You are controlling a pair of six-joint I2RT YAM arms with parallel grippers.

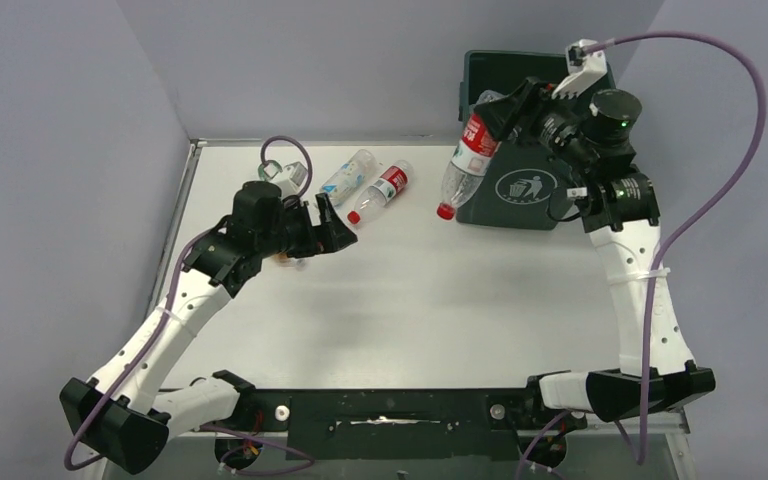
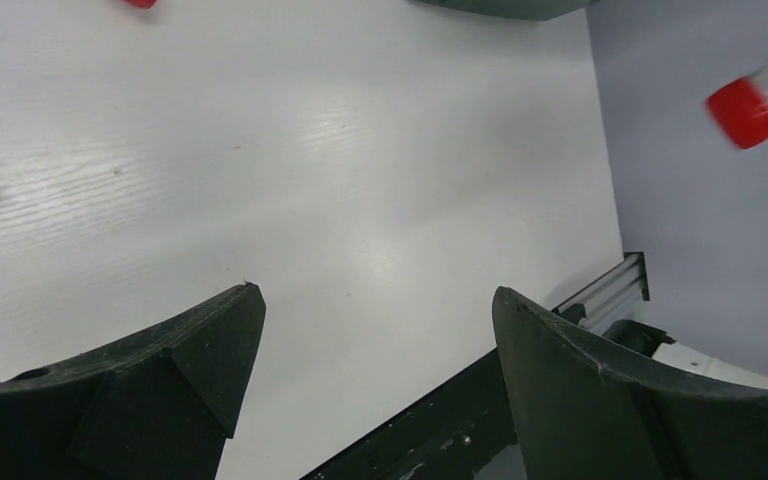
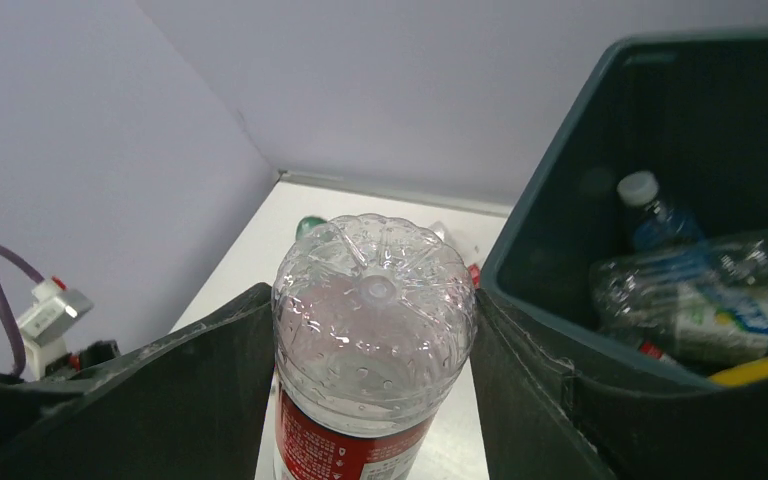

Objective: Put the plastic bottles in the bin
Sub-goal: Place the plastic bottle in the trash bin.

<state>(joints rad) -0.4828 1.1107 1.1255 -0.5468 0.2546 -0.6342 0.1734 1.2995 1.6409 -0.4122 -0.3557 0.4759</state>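
Progress looks about halfway to us, though work is left. On the left, the left gripper (image 1: 333, 226) hangs well above the white table (image 1: 410, 300) with its jaws wide apart and nothing between them; its wrist view shows only bare tabletop between the fingers. Just beyond it, near the back edge, two bottles lie on their sides close together: a clear one with a pale blue label (image 1: 348, 177) and, just to its right, a clear one with a red label and red cap (image 1: 382, 190). We judge these two to be part of what is left to collect, and the left gripper is the nearer arm to them. A small amber patch under the left wrist is too hidden to name. Further right, the right gripper (image 1: 505, 108) is clamped around a red-labelled bottle (image 1: 465, 160) near its base, cap hanging down, raised off the table beside the bin's left front corner. The dark green bin (image 1: 520, 190) stands at the back right, and its wrist view shows several bottles already inside (image 3: 700, 290), one with a white cap. The held bottle is outside the rim, so the bin's wall stands in its way. A purple cable (image 1: 750, 120) loops above the right arm.
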